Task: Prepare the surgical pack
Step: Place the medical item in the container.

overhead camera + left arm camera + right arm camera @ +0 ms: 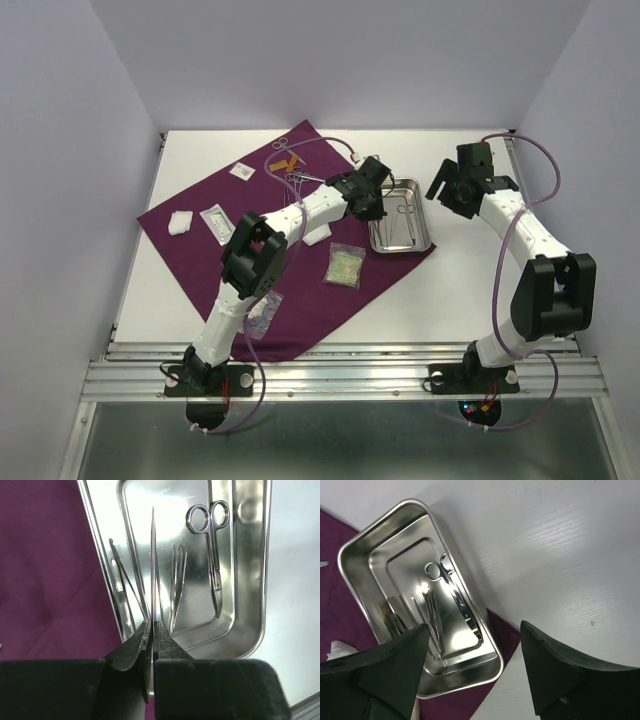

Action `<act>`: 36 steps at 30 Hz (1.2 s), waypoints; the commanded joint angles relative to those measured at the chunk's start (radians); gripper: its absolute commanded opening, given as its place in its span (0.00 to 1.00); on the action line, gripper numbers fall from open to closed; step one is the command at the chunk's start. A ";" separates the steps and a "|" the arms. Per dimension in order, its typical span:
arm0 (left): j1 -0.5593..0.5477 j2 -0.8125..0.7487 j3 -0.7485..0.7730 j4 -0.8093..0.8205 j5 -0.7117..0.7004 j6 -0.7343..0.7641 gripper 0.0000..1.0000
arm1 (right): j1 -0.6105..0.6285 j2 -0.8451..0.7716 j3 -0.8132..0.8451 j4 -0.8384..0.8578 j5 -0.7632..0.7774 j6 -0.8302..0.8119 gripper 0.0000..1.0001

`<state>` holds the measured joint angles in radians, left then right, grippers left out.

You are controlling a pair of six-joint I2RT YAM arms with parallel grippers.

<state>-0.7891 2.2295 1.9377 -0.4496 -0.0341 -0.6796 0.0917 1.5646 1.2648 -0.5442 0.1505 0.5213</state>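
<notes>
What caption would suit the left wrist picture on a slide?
Left gripper holds a thin steel instrument above the tray, where scissors lie.

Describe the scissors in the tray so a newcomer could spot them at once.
At the right corner of the purple cloth sits a steel tray. Inside it lie the scissors, the only tool there with two ring handles; its neighbours are straight tweezers.
</notes>
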 commanded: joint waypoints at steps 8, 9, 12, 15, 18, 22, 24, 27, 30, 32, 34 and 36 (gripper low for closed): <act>0.004 0.050 0.052 0.111 0.079 -0.081 0.20 | 0.002 -0.038 -0.013 0.039 0.017 0.008 0.78; 0.004 0.055 0.053 0.112 0.079 -0.084 0.24 | 0.002 -0.035 -0.012 0.039 0.014 0.006 0.78; 0.002 0.067 0.060 0.114 0.094 -0.089 0.41 | 0.002 -0.031 -0.010 0.040 0.011 0.005 0.78; 0.004 0.064 0.056 0.114 0.097 -0.089 0.43 | 0.002 -0.031 -0.012 0.041 0.017 0.003 0.78; 0.002 0.047 0.063 0.104 0.109 -0.090 0.43 | 0.002 -0.028 -0.010 0.039 0.017 0.003 0.78; 0.004 -0.016 0.064 0.095 0.090 -0.081 0.42 | 0.002 -0.029 -0.013 0.039 0.018 0.005 0.78; 0.004 -0.042 0.061 0.069 0.045 -0.064 0.41 | 0.002 -0.031 -0.015 0.039 0.020 0.006 0.78; 0.013 -0.090 0.044 0.034 -0.056 -0.032 0.40 | 0.002 -0.031 -0.016 0.039 0.020 0.006 0.78; 0.045 -0.134 0.018 0.002 -0.130 -0.006 0.39 | 0.002 -0.029 -0.016 0.041 0.015 0.006 0.78; 0.074 -0.145 -0.005 -0.017 -0.168 0.017 0.39 | 0.002 -0.029 -0.018 0.041 0.011 0.005 0.78; 0.096 -0.156 -0.020 -0.030 -0.217 0.032 0.39 | 0.002 -0.029 -0.016 0.043 0.006 0.005 0.78; 0.132 -0.159 -0.026 -0.050 -0.260 0.058 0.39 | 0.002 -0.031 -0.016 0.041 0.007 0.002 0.78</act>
<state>-0.7216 2.1342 1.9373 -0.4461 -0.1543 -0.6865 0.0917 1.5631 1.2591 -0.5438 0.1493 0.5209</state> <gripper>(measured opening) 0.393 0.782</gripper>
